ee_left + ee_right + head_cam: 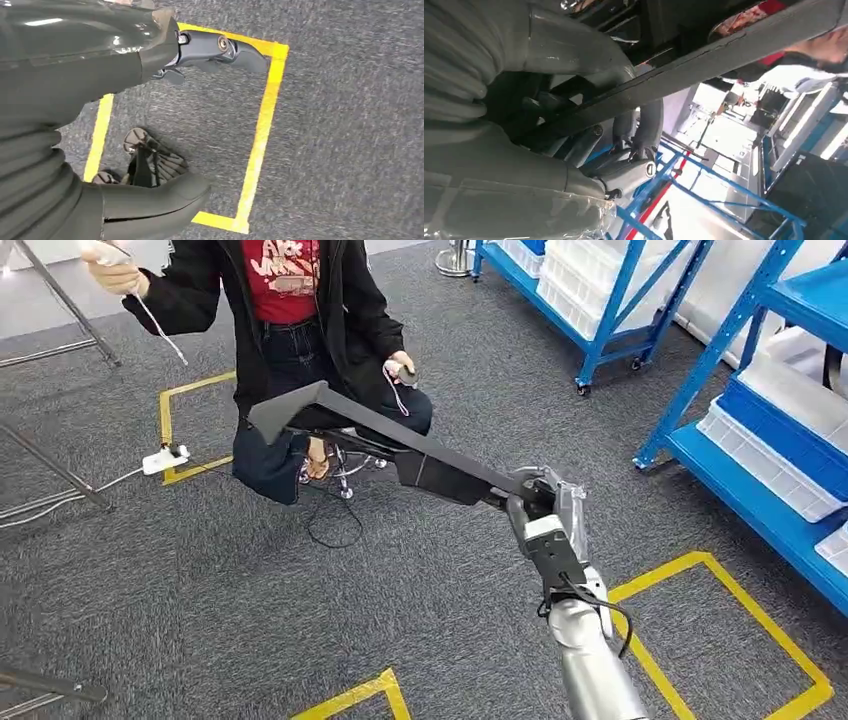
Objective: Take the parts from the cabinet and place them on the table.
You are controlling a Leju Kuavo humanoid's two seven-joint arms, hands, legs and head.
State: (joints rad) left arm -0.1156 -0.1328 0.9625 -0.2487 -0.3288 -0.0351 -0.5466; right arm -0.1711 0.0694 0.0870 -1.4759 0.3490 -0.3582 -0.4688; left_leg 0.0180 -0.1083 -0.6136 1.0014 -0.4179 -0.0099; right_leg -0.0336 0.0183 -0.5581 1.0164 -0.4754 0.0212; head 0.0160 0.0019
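Part (380, 435), a long dark angled bar, is gripped by the right robot hand (535, 508) and juts toward a seated person (300, 330). Blue shelving (760, 430) stands rightward. Left robot hand (150, 75) hangs empty, fingers apart, over yellow floor tape (262, 130).

Grey carpet floor (450, 600) is carrying yellow tape squares (735, 600), a white power strip (165, 458), blue shelving racks (610, 310).

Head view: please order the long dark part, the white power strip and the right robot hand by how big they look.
1. Dark part, the largest.
2. Right robot hand, holding the part; nearer the camera.
3. Power strip, the smallest, lying farther away.
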